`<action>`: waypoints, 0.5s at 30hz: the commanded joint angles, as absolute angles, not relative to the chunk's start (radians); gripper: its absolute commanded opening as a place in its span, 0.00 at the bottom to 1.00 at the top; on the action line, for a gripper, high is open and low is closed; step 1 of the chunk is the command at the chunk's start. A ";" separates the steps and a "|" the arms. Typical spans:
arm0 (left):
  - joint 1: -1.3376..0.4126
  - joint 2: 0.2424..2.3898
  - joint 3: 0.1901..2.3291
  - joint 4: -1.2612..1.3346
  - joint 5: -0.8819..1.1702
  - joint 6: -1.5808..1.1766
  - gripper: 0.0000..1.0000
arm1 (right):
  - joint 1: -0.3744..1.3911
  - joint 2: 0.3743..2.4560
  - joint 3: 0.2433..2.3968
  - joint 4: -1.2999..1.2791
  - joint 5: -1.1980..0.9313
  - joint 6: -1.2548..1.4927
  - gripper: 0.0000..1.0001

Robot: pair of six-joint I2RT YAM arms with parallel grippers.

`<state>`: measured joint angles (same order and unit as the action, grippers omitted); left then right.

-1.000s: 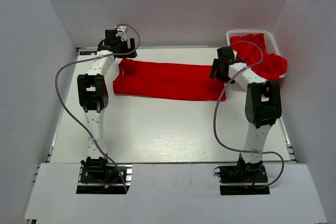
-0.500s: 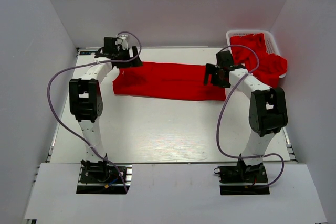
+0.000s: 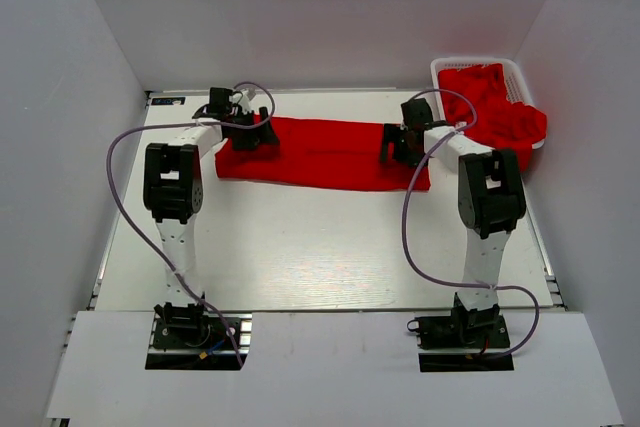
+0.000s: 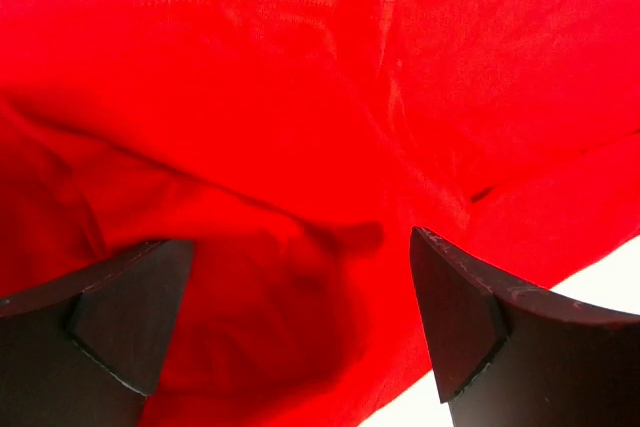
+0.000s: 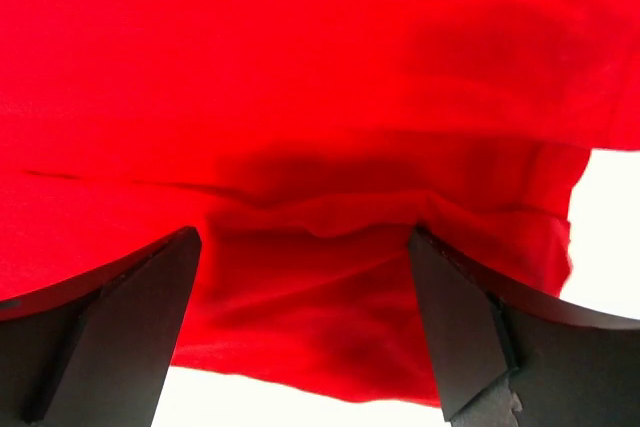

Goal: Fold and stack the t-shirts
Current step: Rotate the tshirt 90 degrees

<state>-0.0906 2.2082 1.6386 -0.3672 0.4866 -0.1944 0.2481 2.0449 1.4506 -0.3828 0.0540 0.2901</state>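
Down at the near edge, well short of the white basket (image 3: 513,68), both arm bases sit bolted in. A purple cable (image 3: 112,182) loops wide off the left arm, on the side away from the basket. Ahead of the bases there's bare table (image 3: 320,247), nearer to us than the basket.

Moving up, here's the long red t-shirt (image 3: 320,152), laid flat on the table as a wide band. One end is near the basket and the other runs well away from it.

The right gripper (image 3: 392,145) is down over the end nearer the basket. Its wrist camera shows the dark fingers (image 5: 130,337) spread wide. Rumpled red cloth lies between and beyond them, nothing is pinched, and a sliver of white table shows past the hem.

The left gripper (image 3: 255,135) sits over the end farthest from the basket. Its claw is also spread wide, fingers (image 4: 460,317) apart above creased fabric, gripping nothing.

At the far corner stands the basket itself, against the back wall. A heap of red t-shirts (image 3: 500,112) fills it and spills over its near rim toward the table.
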 commanded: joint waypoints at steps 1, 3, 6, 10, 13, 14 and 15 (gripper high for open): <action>-0.091 2.305 1.737 -0.419 0.450 -0.196 1.00 | 0.229 2.082 1.451 -0.374 0.045 0.322 0.90; -0.091 2.361 1.799 -0.455 0.449 -0.196 1.00 | 0.216 2.074 1.427 -0.379 0.016 0.331 0.90; -0.091 2.486 1.966 -0.498 0.424 -0.196 1.00 | 0.225 2.027 1.323 -0.379 -0.044 0.336 0.90; -0.091 2.667 2.281 -0.525 0.462 -0.227 1.00 | 0.271 1.876 1.056 -0.338 -0.173 0.333 0.90; -0.103 2.756 2.372 -0.375 0.541 -0.314 1.00 | 0.412 1.769 0.939 -0.351 -0.314 0.279 0.90; -0.118 2.757 2.372 -0.315 0.572 -0.381 1.00 | 0.451 1.757 0.915 -0.351 -0.374 0.262 0.90; -0.118 2.770 2.358 -0.264 0.572 -0.417 1.00 | 0.576 1.734 0.910 -0.342 -0.400 0.258 0.90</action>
